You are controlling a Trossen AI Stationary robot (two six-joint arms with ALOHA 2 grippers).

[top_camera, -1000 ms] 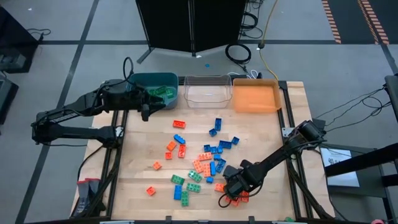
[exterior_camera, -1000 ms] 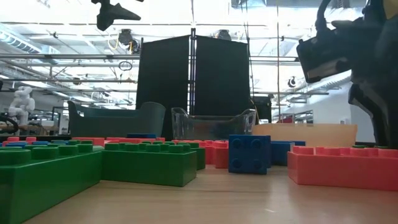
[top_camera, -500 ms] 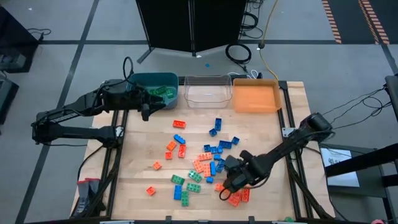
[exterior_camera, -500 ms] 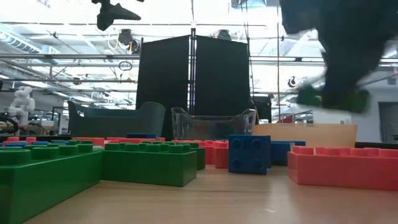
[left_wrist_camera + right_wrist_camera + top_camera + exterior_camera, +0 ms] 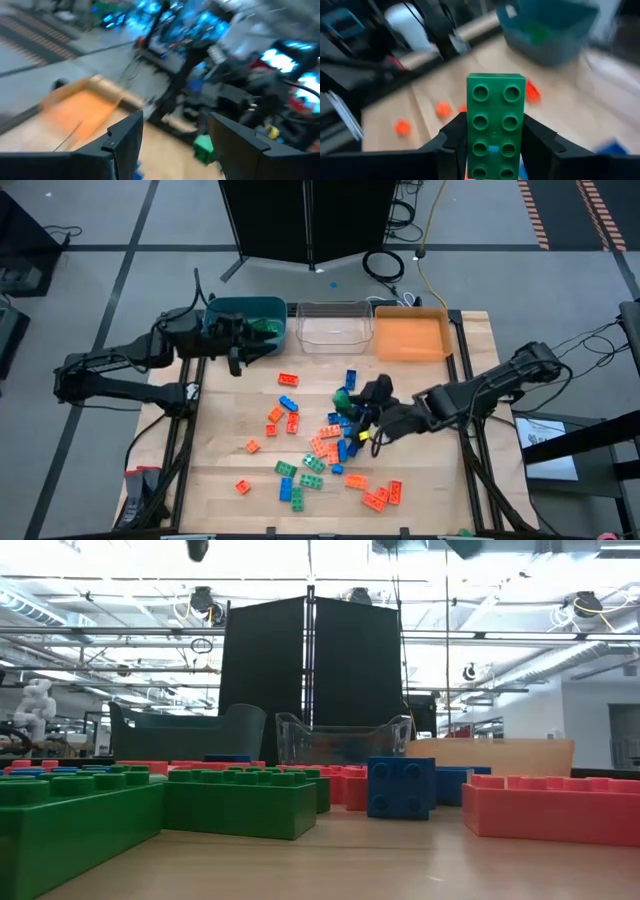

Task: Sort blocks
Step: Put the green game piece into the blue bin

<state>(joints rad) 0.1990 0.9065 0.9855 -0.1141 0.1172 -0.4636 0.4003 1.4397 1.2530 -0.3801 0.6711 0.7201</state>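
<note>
Up above the middle of the table (image 5: 230,430), a green block (image 5: 495,125) was held tight between the two fingers of the right gripper (image 5: 347,402), over the pile of green, blue and orange-red blocks (image 5: 330,442) spread on the wood. Over by the teal bin (image 5: 245,310), the left gripper (image 5: 268,338) was moving up a little with its fingers (image 5: 125,145) apart and nothing between them

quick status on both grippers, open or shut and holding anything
Left gripper: open, empty, by the teal bin.
Right gripper: shut on a green block, lifted over the pile.
</note>
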